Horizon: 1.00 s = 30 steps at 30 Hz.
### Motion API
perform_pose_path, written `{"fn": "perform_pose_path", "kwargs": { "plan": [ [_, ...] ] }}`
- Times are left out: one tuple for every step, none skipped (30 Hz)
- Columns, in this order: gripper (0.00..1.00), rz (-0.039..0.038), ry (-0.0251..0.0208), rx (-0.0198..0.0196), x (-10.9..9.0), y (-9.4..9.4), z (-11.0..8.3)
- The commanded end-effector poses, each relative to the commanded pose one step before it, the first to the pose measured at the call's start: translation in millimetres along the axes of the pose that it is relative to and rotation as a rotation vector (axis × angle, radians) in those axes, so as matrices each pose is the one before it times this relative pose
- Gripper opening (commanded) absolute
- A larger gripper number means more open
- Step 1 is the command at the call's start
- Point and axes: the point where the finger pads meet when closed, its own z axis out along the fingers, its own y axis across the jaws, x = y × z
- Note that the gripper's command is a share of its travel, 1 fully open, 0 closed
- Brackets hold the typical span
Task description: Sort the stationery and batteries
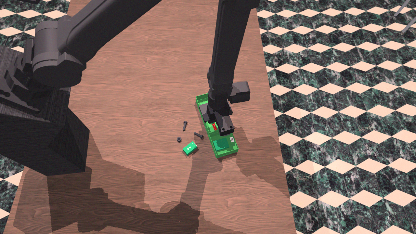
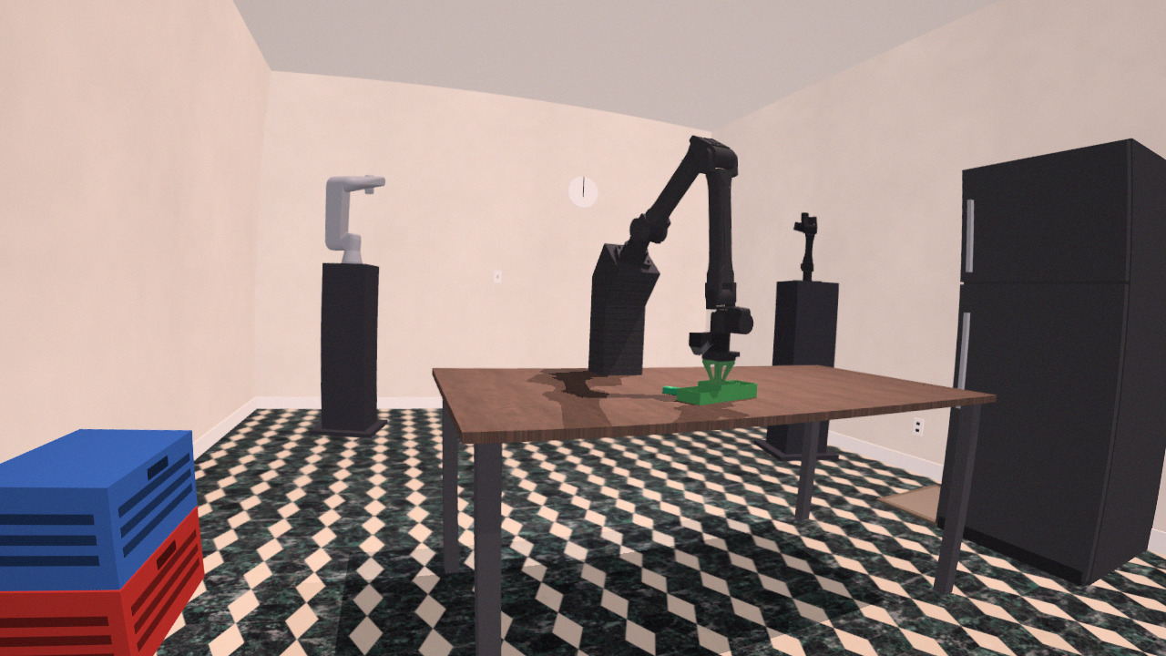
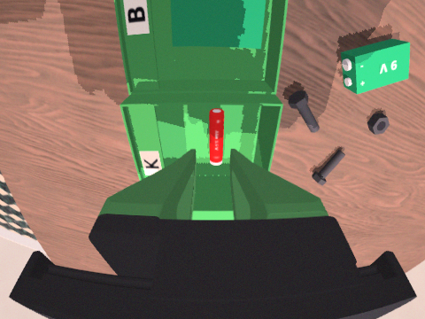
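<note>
Three green bins stand end to end on the table. The bin marked K (image 3: 133, 124) (image 1: 200, 99) holds a red cylindrical battery (image 3: 216, 136) (image 1: 214, 126) that lies on its floor. The bin marked B (image 3: 283, 18) (image 1: 227, 154) holds a flat dark green pad (image 3: 215, 12) (image 1: 222, 143). My gripper (image 3: 212, 157) (image 2: 717, 371) hangs low over bin K with its green fingers a little apart, and the battery lies free just ahead of the tips. A green 9V battery (image 3: 378, 66) (image 1: 189, 147) lies on the table beside bin B.
Two black bolts (image 3: 304, 108) (image 3: 328, 166) (image 1: 199, 135) (image 1: 185, 125) and a black nut (image 3: 378, 122) (image 1: 179, 139) lie on the table beside bin K, near the 9V battery. The table's right edge runs close behind the bins.
</note>
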Motion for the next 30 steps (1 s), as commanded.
{"fn": "perform_pose_path", "kwargs": {
  "plan": [
    [0.24, -0.00298, -0.00228, -0.01106, -0.63, 6.21, -12.87],
    [0.24, -0.00004, 0.00042, -0.0001, 0.47, 0.06, -1.43],
    [0.24, -0.00004, 0.0004, -0.00011, 0.46, 0.05, -1.35],
    [0.24, -0.00004, 0.0004, -0.00011, 0.46, 0.05, -1.35],
    [0.24, -0.00002, 0.00034, -0.00023, 0.38, 0.09, -1.26],
    [0.24, -0.00018, 0.00159, -0.0003, 1.8, 0.15, -5.18],
    [0.24, -0.00016, 0.00155, -0.00042, 1.73, 0.19, -5.08],
    [0.24, 0.00238, -0.00055, 0.00003, -0.09, -0.06, -4.96],
    [0.24, 0.00245, -0.00028, -0.00001, -0.07, -0.06, -4.96],
    [0.24, 0.00036, -0.00011, -0.00003, 0.01, 0.0, -5.3],
    [0.24, 0.0, 0.00056, -0.00007, 0.14, 0.08, -0.43],
    [0.24, 0.00119, -0.00075, 0.00018, -0.77, -0.04, -0.18],
    [0.24, 0.00135, -0.00187, -0.00659, -0.73, 3.94, -0.07],
    [0.24, 0.0, 0.0, 0.0, 0.0, 0.0, 0.0],
    [0.24, 0.0, 0.0, 0.0, 0.0, 0.0, 0.0],
    [0.24, 0.00164, -0.00097, 0.02247, -1.16, -11.82, 13.56],
    [0.24, 0.00003, 0.00001, -0.00072, 0.32, -2.08, 0.35],
    [0.24, -0.00027, 0.0005, 0.00305, 0.51, -3.11, 0.32],
    [0.24, -0.00017, 0.0003, 0.00185, 0.24, -0.82, 0.25],
    [0.24, 0.00007, -0.00003, -0.00102, 0.14, -0.04, 0.2],
    [0.24, 0.00024, -0.00025, -0.00309, -0.01, 1.29, 0.14],
    [0.24, 0.00014, -0.00027, -0.00324, -0.11, 2.2, 0.07],
    [0.24, -0.00026, -0.00016, -0.00145, -0.15, 1.32, -0.02],
    [0.24, -0.00583, -0.00168, -0.0097, -2.81, 5.47, -6.42],
    [0.41, -0.05031, -0.00828, -0.02156, -11.24, -2.14, -6.49],
    [0.41, -0.05023, -0.00042, -0.00048, -3.68, -7.29, -1.01],
    [0.41, -0.05029, -0.00023, 0.00032, -3.21, -7.8, -0.77],
    [0.41, -0.05011, 0.0, 0.00089, -2.71, -8.28, -0.79],
    [0.41, -0.02716, 0.00694, 0.01329, -0.06, -13.75, 3.1],
    [0.41, -0.02528, 0.00921, 0.01528, 1.9, -16.98, 5.37]
  ]
}}
